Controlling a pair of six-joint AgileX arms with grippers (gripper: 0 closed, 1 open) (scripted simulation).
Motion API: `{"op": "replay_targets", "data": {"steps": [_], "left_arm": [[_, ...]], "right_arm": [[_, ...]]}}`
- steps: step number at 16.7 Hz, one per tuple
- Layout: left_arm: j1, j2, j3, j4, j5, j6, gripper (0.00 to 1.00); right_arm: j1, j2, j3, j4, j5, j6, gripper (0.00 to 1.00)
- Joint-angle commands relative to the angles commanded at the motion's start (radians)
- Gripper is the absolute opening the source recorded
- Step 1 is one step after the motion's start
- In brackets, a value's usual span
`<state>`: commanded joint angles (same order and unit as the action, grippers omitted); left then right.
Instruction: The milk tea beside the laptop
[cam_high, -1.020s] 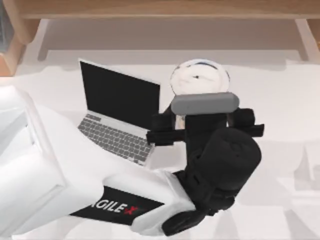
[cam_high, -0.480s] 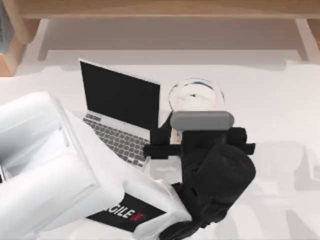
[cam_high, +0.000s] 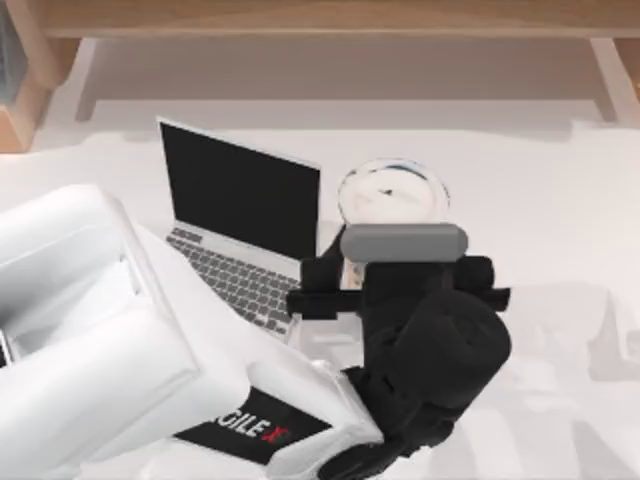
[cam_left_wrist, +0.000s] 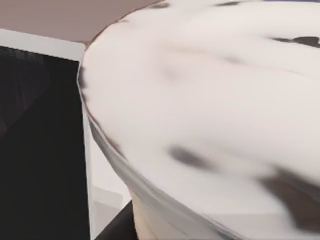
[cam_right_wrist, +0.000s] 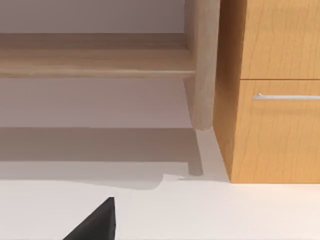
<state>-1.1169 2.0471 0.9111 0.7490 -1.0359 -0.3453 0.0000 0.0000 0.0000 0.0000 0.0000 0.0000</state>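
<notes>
The milk tea (cam_high: 390, 191), a round cup with a creamy-white lid, stands just right of the open silver laptop (cam_high: 240, 200), close to its black screen. My left gripper (cam_high: 396, 262) reaches in from the table's front and is shut on the milk tea's body, below the lid. The left wrist view is close against the milk tea (cam_left_wrist: 210, 115), with the laptop (cam_left_wrist: 40, 150) screen dark beside it. The wrist hides the cup's lower part from above. My right gripper (cam_right_wrist: 95, 222) is parked off to the side, facing wooden furniture.
A wooden rail (cam_high: 320, 18) runs along the back of the white table (cam_high: 540, 200). A wooden cabinet (cam_right_wrist: 272, 90) with a drawer handle and a wooden leg (cam_right_wrist: 202, 65) stand ahead of the right wrist. My left arm's white link (cam_high: 100, 340) covers the front left.
Over the last second the left gripper and the milk tea moved together a little toward the table's front and left. In the last half second they hardly moved.
</notes>
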Motion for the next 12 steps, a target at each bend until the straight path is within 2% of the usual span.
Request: {"op": "replay_targets", "data": {"steps": [6, 12], "left_arm": [[0.0, 0.0, 0.0, 0.0, 0.0, 0.0, 0.98], [0.0, 0.0, 0.0, 0.0, 0.0, 0.0, 1.0]], "right_arm": [[0.0, 0.0, 0.0, 0.0, 0.0, 0.0, 1.0], [0.0, 0.0, 0.0, 0.0, 0.0, 0.0, 1.0]]}}
